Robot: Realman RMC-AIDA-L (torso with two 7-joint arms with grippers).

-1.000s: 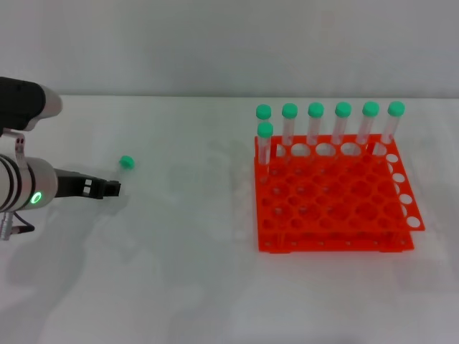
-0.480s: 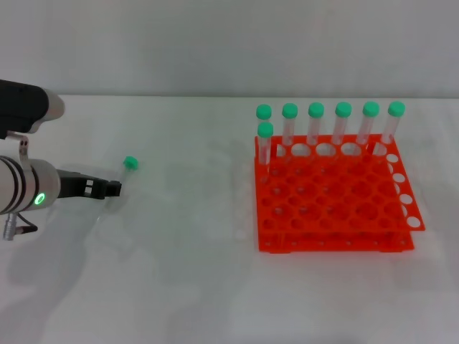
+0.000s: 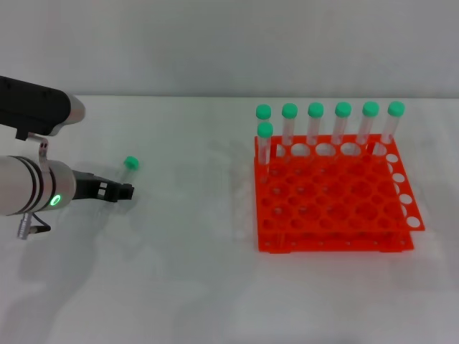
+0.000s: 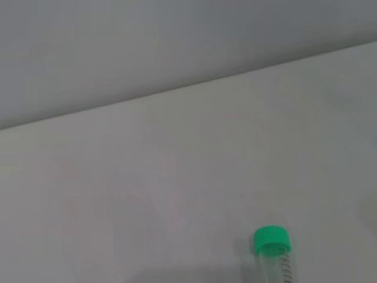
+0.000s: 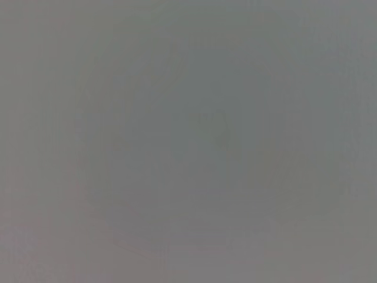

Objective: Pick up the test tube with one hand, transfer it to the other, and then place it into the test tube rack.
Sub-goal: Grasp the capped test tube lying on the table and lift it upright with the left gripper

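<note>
On the table's left side, left gripper (image 3: 128, 191), finger state indiscernible, sits beside the green-capped clear plastic test tube (image 3: 126, 170); should centre over its body before pinching.

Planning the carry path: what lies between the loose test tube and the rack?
Only bare white table lies between the test tube and the test tube rack, as the head view shows.
</note>
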